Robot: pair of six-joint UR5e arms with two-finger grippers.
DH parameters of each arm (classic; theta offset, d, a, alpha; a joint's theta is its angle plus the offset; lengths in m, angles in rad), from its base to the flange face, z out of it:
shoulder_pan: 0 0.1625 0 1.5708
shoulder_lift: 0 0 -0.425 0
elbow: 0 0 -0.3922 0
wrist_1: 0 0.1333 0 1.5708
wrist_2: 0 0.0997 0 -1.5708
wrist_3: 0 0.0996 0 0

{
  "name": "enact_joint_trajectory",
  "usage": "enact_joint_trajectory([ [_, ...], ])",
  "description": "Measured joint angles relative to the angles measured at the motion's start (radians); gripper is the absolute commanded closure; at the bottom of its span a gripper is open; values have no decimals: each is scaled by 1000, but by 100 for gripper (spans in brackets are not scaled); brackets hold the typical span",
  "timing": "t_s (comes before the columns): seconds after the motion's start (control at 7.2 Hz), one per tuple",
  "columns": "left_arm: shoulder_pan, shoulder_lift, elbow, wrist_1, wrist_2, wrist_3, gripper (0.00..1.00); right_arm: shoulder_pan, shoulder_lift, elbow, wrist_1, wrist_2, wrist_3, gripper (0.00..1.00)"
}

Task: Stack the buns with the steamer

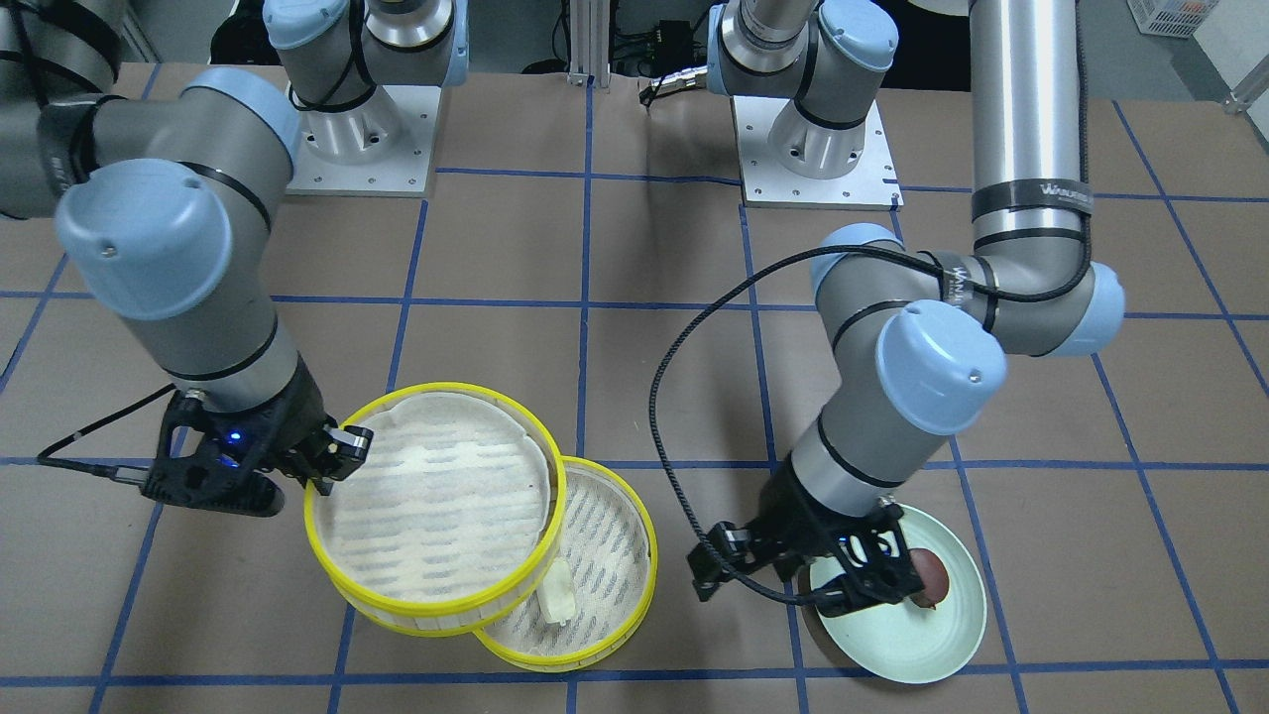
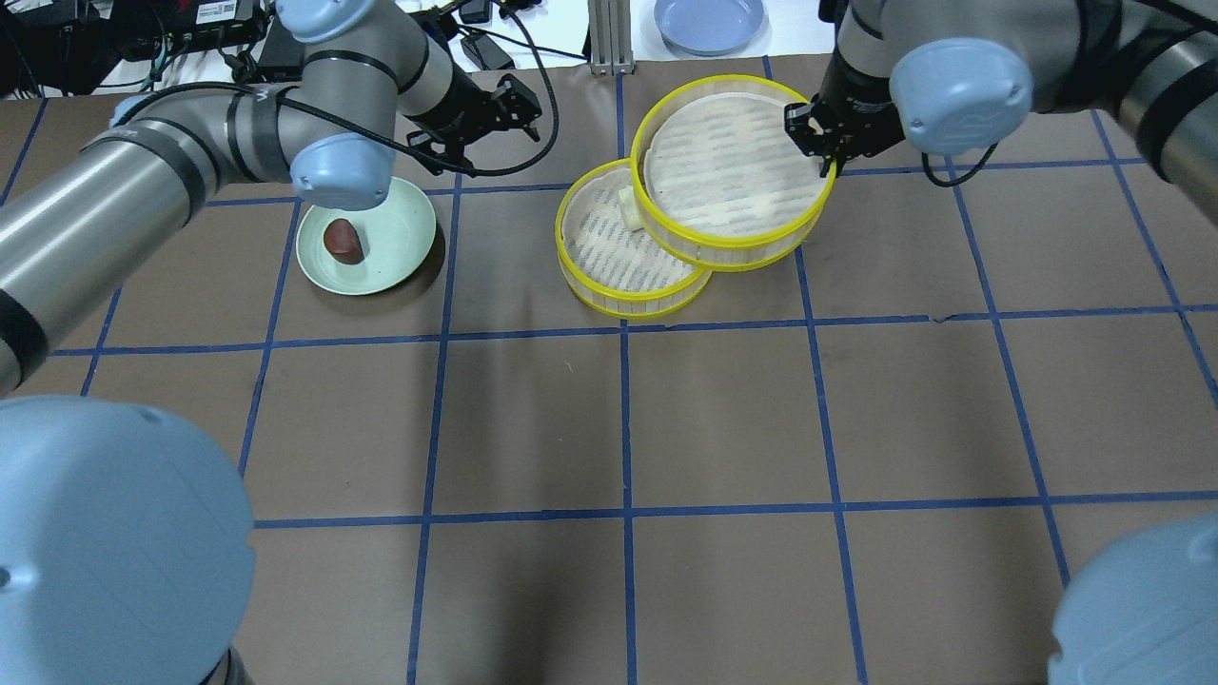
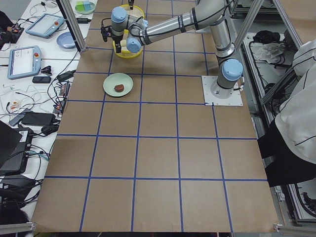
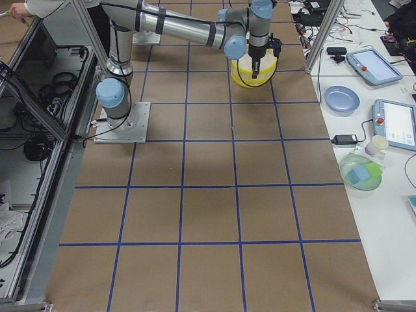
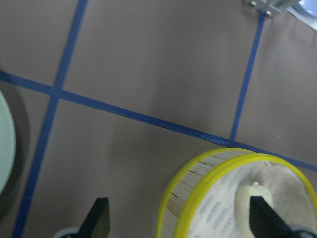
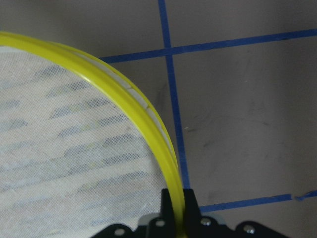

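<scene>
The dark reddish-brown bun [image 1: 932, 575] [image 2: 343, 240] lies on a pale green plate [image 1: 892, 664] [image 2: 404, 224]. The cream bun [image 1: 558, 595] [image 2: 627, 202] [image 5: 252, 203] lies in the lower yellow steamer tray [image 1: 565, 659] [image 2: 628, 300]. My right gripper [image 1: 332, 466] [image 2: 823, 152] [image 6: 177, 198] is shut on the rim of the upper steamer tray [image 1: 426, 620] [image 2: 733, 255]. It holds that tray tilted and offset, partly over the lower one. My left gripper [image 1: 714, 565] [image 2: 509, 105] [image 5: 181, 223] is open and empty, raised between plate and steamer.
The left arm's black cable [image 1: 659, 397] loops over the table between the steamer and the plate. A blue plate [image 2: 709, 21] sits on the white bench beyond the table's far edge. Both robot bases [image 1: 818, 149] stand on the robot's side.
</scene>
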Motion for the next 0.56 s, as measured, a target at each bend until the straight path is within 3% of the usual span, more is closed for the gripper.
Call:
enact_joint_trajectory([
  [0.28,101,1,-15,-27,120,176,0,72,39,0,-37,0,118,90],
  [0.56,171,-28,-38,-45,178,242,0,107,99,-7,-106,4,184,89],
])
